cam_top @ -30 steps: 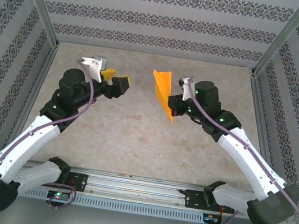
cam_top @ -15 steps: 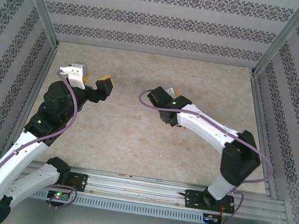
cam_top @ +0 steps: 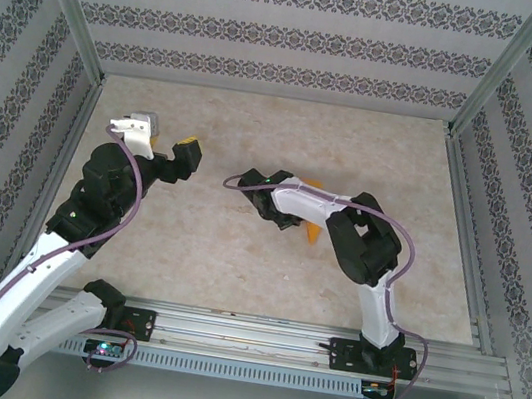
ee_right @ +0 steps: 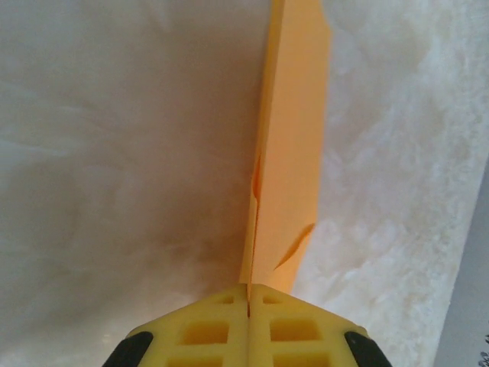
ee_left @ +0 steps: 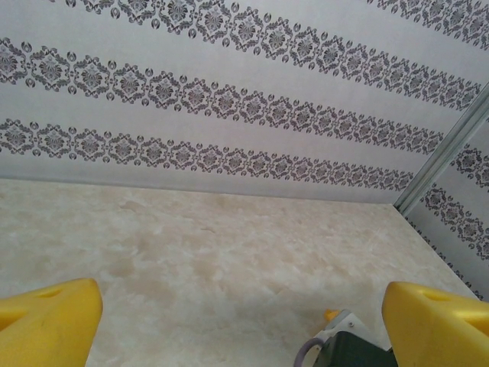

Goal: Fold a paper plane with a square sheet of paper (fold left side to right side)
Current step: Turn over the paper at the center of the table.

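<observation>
The left gripper (ee_left: 241, 327) hovered with its yellow fingers (ee_left: 47, 321) spread wide, nothing between them. To its right, the right gripper (ee_right: 248, 294) pinched the folded orange paper plane (ee_right: 290, 153), which jutted straight ahead of its fingertips above the table (ee_right: 114, 153).

The fingers (ee_right: 200, 330) of the right gripper (ee_right: 248, 294) clamp the orange paper plane (ee_right: 294, 138) over the table (ee_right: 114, 153).
</observation>
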Available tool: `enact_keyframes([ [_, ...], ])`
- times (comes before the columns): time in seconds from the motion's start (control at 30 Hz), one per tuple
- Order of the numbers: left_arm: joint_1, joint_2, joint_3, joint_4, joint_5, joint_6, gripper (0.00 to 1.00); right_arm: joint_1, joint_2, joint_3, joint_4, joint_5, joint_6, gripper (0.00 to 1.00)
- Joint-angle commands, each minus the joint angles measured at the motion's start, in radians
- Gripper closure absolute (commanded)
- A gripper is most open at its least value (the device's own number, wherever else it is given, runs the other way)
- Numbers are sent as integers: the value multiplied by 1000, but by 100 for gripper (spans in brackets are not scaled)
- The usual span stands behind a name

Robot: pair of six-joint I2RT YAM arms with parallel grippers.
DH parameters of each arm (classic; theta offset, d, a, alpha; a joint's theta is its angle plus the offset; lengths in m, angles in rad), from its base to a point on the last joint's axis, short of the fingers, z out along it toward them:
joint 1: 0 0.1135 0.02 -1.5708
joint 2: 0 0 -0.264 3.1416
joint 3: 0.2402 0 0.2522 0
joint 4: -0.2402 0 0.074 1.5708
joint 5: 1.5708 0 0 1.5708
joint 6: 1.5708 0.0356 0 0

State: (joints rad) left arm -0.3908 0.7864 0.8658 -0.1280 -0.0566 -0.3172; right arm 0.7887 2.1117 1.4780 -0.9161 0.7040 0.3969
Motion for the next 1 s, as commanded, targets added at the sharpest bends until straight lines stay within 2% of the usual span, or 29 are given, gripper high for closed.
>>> enact_keyframes([
  [0.0,6,-3,-4,-15,-3,13,6,11,32,23,-29,-59,46,96],
  [0.13,4,3,-6,-11,-3,10,6,9,23,9,-3,-104,49,86],
  [0.2,4,9,-6,-11,1,9,5,7,3,-1,13,-136,54,74],
  [0.33,5,21,-2,-14,22,7,5,-3,-69,-30,47,-197,66,59],
  [0.47,4,36,-20,9,42,-23,5,-29,-187,-87,111,-295,79,38],
  [0.67,5,134,-16,23,134,-86,8,-95,-395,-203,232,-465,82,15],
  [0.8,4,258,0,49,238,-146,13,-145,-512,-266,287,-557,59,3],
  [0.97,-5,445,18,119,393,-248,23,-242,-648,-401,416,-676,77,2],
])
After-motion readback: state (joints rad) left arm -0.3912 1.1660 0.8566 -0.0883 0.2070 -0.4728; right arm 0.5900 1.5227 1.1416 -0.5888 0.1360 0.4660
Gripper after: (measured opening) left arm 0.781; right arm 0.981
